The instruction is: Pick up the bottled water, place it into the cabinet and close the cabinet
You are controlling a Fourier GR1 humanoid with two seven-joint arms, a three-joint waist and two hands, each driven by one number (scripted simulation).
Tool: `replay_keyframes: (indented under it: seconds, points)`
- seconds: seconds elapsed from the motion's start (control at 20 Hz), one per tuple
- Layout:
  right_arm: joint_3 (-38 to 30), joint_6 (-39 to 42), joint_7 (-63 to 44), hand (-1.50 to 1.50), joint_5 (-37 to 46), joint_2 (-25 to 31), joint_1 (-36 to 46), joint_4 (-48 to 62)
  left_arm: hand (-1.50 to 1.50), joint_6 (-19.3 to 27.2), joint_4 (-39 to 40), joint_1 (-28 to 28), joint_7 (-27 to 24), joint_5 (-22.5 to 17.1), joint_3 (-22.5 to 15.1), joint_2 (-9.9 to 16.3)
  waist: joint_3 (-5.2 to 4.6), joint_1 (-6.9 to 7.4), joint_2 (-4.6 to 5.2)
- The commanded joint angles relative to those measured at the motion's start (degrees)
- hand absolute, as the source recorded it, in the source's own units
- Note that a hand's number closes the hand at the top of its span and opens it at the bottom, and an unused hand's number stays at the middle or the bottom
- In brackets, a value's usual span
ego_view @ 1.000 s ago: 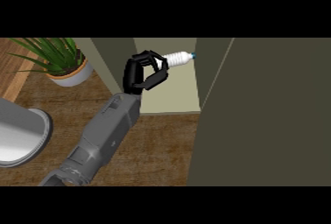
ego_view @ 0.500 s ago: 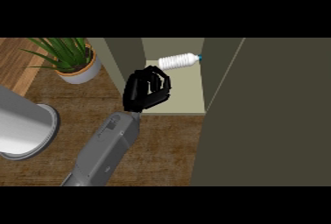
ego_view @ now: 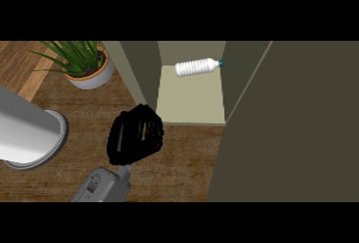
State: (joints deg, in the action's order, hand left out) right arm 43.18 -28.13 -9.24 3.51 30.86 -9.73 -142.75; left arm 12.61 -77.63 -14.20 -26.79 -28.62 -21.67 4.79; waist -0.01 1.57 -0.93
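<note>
Your grey cylinder [ego_view: 28, 135] at the counter's left edge, potted plant [ego_view: 82, 64] at its back, one hand [ego_view: 135, 135] with curled fingers gripping nothing before the cabinet [ego_view: 294, 128], bottled water [ego_view: 198, 67] lying on its side at the shelf's back edge, door open.

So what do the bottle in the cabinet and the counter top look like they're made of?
The bottled water looks like clear or whitish plastic: pale ribbed body, small blue cap, lying on its side on the cabinet shelf. The counter top looks like matte wood or a wood-look laminate: brown with visible grain. Which of the two cannot be told.
</note>
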Motion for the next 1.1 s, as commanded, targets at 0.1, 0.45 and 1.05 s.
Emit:
replay_keyframes:
  seconds: [0.1,0.45,1.05]
  points:
    - [2.8,4.7,-5.2,1.50,-1.6,1.3,4.4,-4.3,1.50,0.7,-19.4,16.3,2.5,0.2,-5.1,4.6,-0.02,1.02,0.29]
    - [10.4,8.0,-12.0,1.50,-1.2,-1.7,10.1,-7.0,1.50,1.2,-31.5,28.3,1.7,1.1,-5.0,11.1,-0.14,0.50,0.30]
    - [9.7,5.1,-26.4,1.50,5.7,-19.0,28.6,2.8,1.50,-8.7,-41.7,47.4,-5.7,-5.4,2.8,20.9,-0.24,-0.15,0.39]
